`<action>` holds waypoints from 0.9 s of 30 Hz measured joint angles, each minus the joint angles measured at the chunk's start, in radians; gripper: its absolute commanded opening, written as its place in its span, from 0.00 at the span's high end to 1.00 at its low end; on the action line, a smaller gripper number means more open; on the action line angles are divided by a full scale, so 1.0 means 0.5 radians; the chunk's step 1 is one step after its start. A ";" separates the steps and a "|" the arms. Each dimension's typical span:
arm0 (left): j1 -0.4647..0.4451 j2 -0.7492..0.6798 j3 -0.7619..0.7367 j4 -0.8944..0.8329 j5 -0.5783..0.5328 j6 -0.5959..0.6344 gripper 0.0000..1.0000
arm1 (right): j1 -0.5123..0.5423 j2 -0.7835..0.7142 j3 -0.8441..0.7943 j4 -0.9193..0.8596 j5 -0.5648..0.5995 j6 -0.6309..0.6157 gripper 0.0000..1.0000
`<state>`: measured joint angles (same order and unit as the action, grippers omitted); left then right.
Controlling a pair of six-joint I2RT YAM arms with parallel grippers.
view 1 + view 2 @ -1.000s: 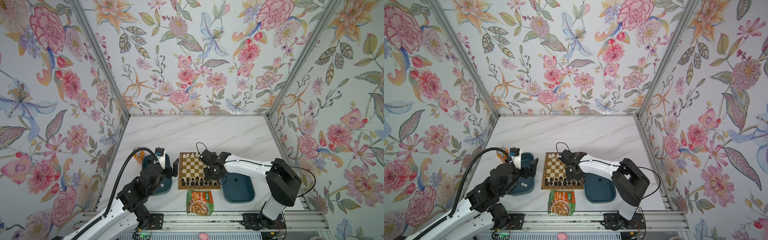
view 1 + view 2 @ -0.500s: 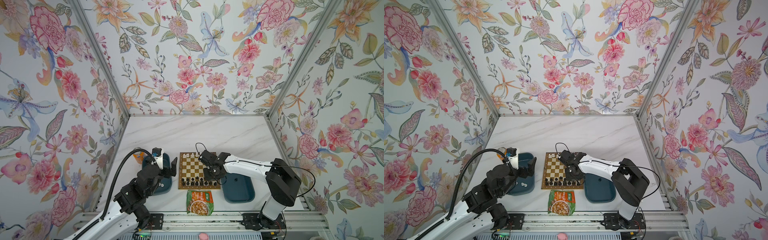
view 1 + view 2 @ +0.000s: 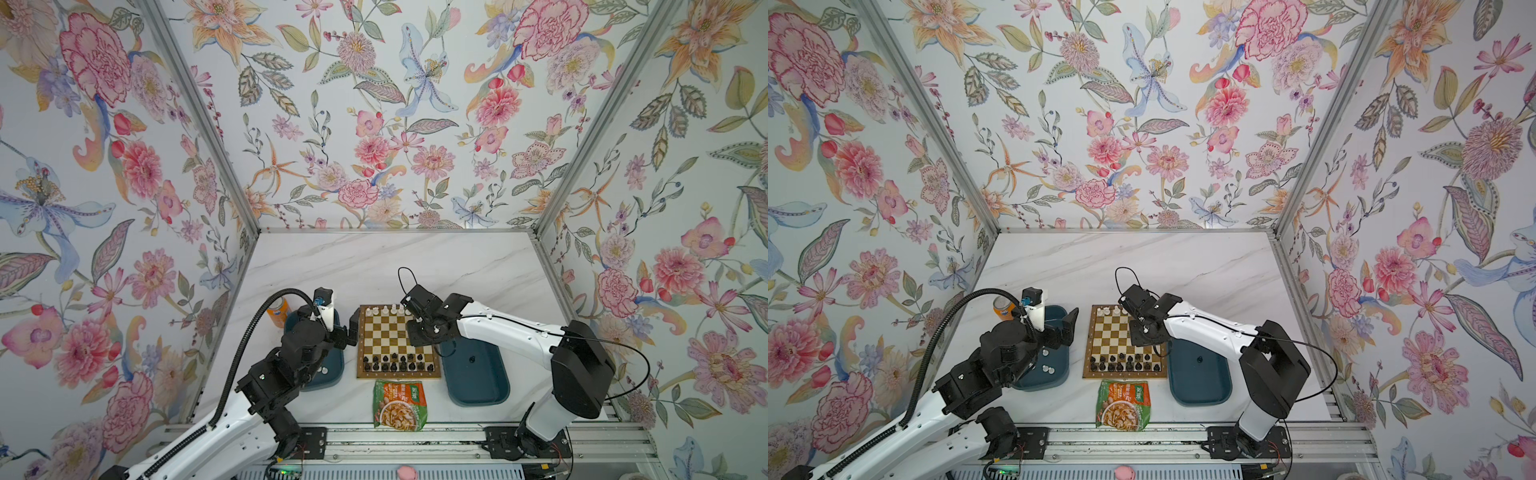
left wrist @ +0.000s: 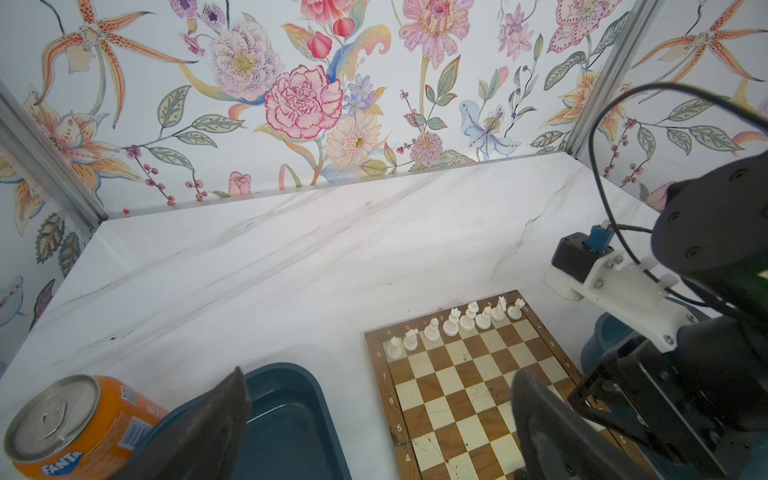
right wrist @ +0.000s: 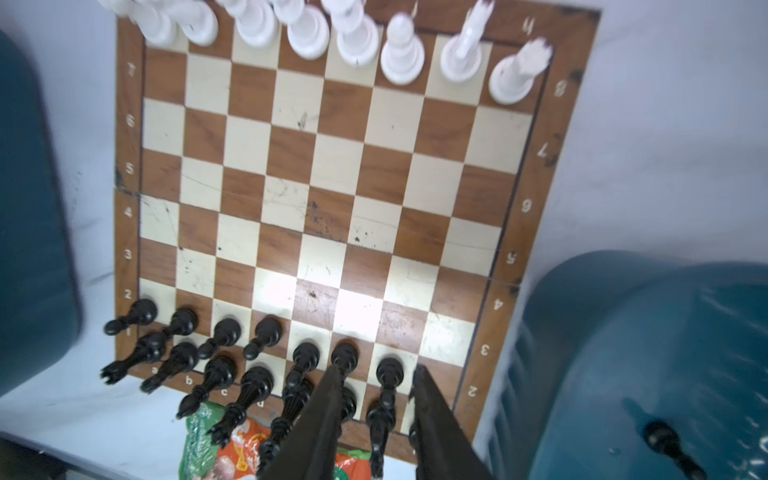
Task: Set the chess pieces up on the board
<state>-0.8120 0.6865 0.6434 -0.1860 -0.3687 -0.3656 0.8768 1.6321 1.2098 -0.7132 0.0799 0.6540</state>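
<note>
The board (image 3: 360, 345) lies mid-table, with white chess pieces (image 3: 386, 309) along its far row and black ones (image 3: 395, 362) in its two near rows. My right gripper (image 5: 376, 368) hangs over the near right squares. It is open, with its fingers (image 5: 324, 415) either side of a standing black pawn (image 5: 389, 370) and a gap on each side. Another black pawn (image 5: 665, 440) lies in the right tray. My left gripper (image 4: 378, 386) is wide open and empty, between the left tray and the board's left edge. White pawns (image 3: 1047, 352) lie in the left tray.
Two dark teal trays flank the board, the left tray (image 3: 332, 374) partly under my left arm, the right tray (image 3: 473, 386) beside my right arm. An orange Fanta can (image 3: 277, 309) stands to the left of the left tray, by its far corner. A snack bag (image 3: 400, 404) lies in front of the board.
My right gripper's jaws have parted and let go of the black pawn, which now stands on the board. My left arm has shifted slightly and stays open.
</note>
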 measured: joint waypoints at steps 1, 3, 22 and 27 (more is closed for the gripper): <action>0.000 0.024 0.012 0.015 0.010 0.007 0.01 | -0.016 -0.039 0.000 -0.016 0.014 -0.005 0.69; -0.001 0.077 0.026 0.079 0.051 0.021 0.01 | -0.051 -0.156 -0.017 -0.037 0.039 -0.005 0.69; -0.617 1.007 0.134 0.692 0.204 -0.034 0.01 | -0.652 -1.055 -0.942 -0.238 0.027 0.123 0.73; -0.617 1.008 0.177 0.733 0.191 -0.024 0.01 | -0.697 -0.967 -0.946 -0.192 -0.005 0.114 0.73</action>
<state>-1.1206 1.1904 0.7319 0.1806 -0.2733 -0.3779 0.5282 1.1488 0.7368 -0.8089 0.0776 0.7109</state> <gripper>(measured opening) 0.991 0.270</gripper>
